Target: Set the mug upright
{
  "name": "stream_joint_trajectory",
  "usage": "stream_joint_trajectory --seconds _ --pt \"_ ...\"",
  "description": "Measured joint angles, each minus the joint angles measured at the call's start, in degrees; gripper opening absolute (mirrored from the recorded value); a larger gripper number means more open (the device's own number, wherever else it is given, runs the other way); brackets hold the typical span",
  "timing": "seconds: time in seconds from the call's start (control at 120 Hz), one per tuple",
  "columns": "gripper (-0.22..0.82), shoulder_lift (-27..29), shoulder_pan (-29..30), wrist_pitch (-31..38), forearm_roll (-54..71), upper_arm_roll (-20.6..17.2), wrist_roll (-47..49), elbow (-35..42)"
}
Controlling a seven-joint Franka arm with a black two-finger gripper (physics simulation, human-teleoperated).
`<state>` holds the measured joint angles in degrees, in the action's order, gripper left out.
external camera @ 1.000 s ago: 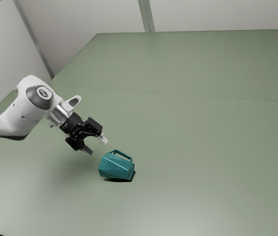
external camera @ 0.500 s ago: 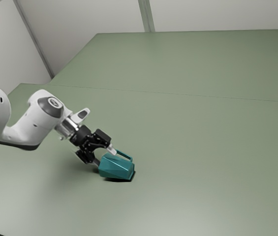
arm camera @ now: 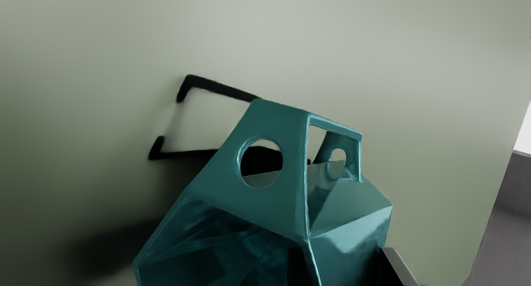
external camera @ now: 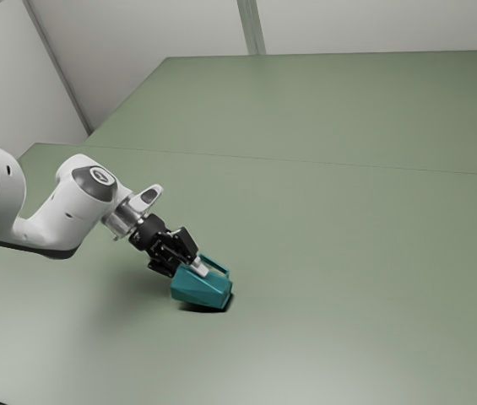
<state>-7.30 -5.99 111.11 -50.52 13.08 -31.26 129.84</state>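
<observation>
The teal mug (external camera: pixel 200 289) lies on its side on the tabletop (external camera: pixel 348 278), handle (external camera: pixel 214 265) uppermost, its mouth facing the gripper (external camera: pixel 191 272). The jaws stand apart, one reaching inside the mouth and the other outside, with the mug's side wall between them. A dark shadow (arm camera: pixel 224 90) falls on the tabletop beside the handle.
</observation>
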Motion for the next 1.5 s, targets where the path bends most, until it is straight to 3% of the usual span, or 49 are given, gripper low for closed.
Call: stream_joint_trajectory --seconds 0.367,0.55,0.892,1.067,1.25,1.5 --pt "-0.15 2.8 -1.6 0.1 0.0 -0.1 -0.6 0.0" --pt "-0.17 6.4 -2.6 0.1 1.3 -0.1 -0.5 -0.1" --pt "-0.18 6.6 -3.4 0.3 20.1 -0.3 1.2 -10.4" --pt "-0.18 2.3 -4.1 0.4 32.6 -0.4 2.0 -17.0" --pt "-0.18 -6.2 -9.2 0.8 42.5 -0.6 2.5 -23.9" --pt "-0.18 -10.8 -10.6 3.7 47.7 -0.9 3.1 -25.1"
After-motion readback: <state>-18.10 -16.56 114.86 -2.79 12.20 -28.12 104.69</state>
